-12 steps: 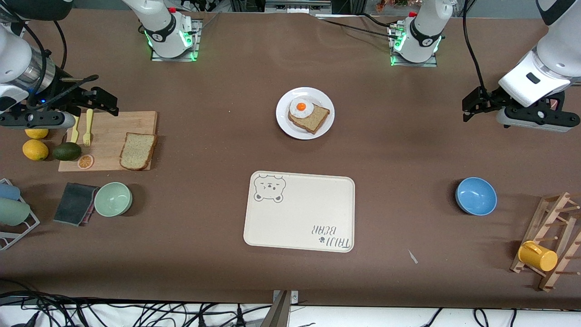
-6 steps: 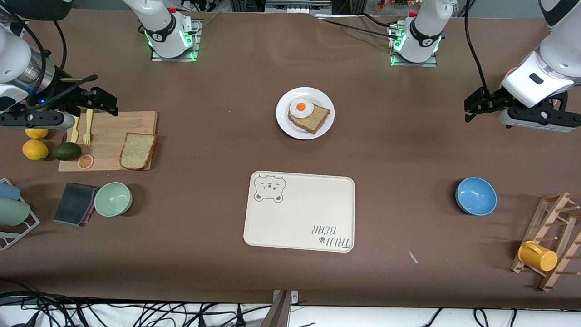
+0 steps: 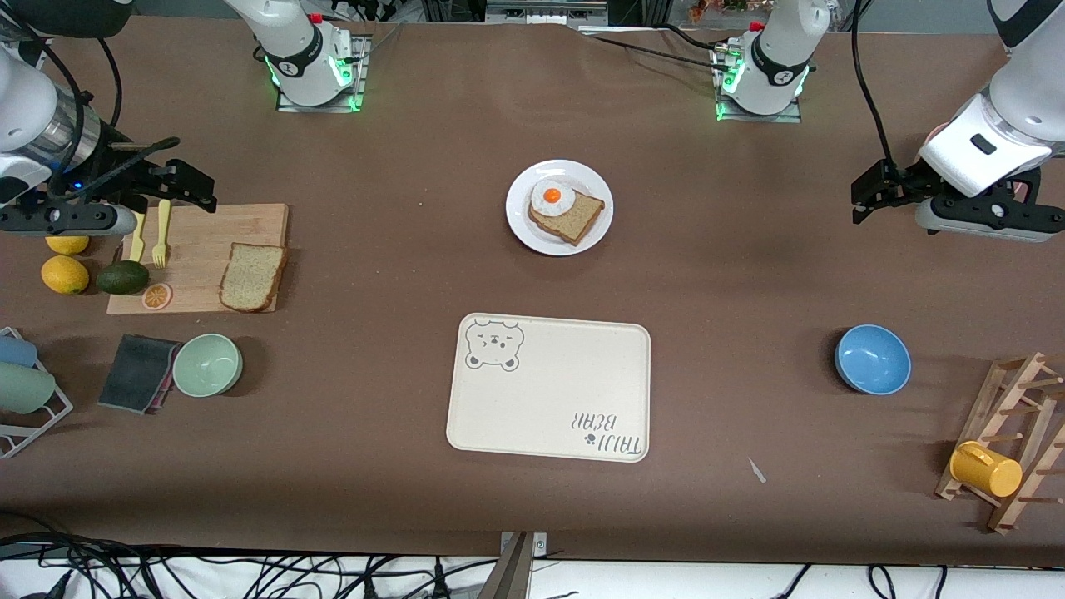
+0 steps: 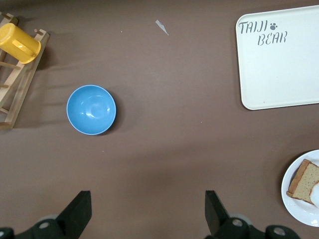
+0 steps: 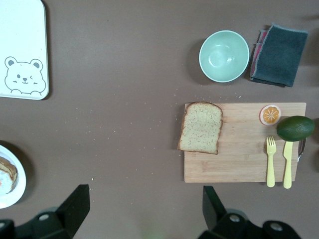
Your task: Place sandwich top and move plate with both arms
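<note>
My right wrist view shows the sandwich top (image 5: 201, 128) on the board (image 5: 244, 159); both the left gripper (image 4: 148, 214) and the right gripper (image 5: 142, 206) are spread apart, and only the front view shows the whole plate (image 3: 520, 225).

The left claw (image 3: 865, 198) hangs in the air over the worktop (image 3: 399, 249) at the left arm's end, fingers (image 4: 79, 214) spread wide, holding nothing. The right claw (image 3: 187, 187) hangs over the right arm's end, fingers (image 5: 75, 204) likewise apart and empty.

Brown surface (image 3: 374, 274): beneath my hands, plate (image 3: 595, 235), bear tray (image 3: 549, 408), cutting board (image 3: 208, 241), two bowls (image 3: 207, 364), rack (image 3: 1019, 416).
</note>
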Robot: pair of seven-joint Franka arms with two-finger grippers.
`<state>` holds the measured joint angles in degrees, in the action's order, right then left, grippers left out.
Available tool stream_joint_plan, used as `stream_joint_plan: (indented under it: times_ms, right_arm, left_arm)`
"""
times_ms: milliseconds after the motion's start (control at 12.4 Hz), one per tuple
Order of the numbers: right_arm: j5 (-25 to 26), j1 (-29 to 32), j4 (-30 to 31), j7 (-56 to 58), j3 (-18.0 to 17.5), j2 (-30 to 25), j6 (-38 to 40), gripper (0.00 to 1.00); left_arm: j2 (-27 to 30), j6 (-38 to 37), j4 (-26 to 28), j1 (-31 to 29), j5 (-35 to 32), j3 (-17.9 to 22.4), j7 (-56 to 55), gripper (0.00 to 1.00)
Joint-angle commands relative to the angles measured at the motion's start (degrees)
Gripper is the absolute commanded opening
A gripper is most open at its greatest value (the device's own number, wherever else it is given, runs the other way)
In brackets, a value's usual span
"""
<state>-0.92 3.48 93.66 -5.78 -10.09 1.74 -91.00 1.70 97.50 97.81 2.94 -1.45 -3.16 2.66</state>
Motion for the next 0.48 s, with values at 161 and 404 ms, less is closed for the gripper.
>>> stream_joint_plan:
  times_ms: [161,404]
  right_arm:
    - [-0.14,-0.41,-0.84,0.33,0.51,-0.24,1.00,1.00]
    - [-0.14,-0.41,-0.84,0.33,0.51,-0.24,0.92,1.00]
  left_arm:
    - [-1.26,-1.43,-2.19,0.40,0.93,-0.36,0.16,1.00]
    - [-3.52,-2.75,-2.10,0.57,1.01,-1.32,0.16,1.00]
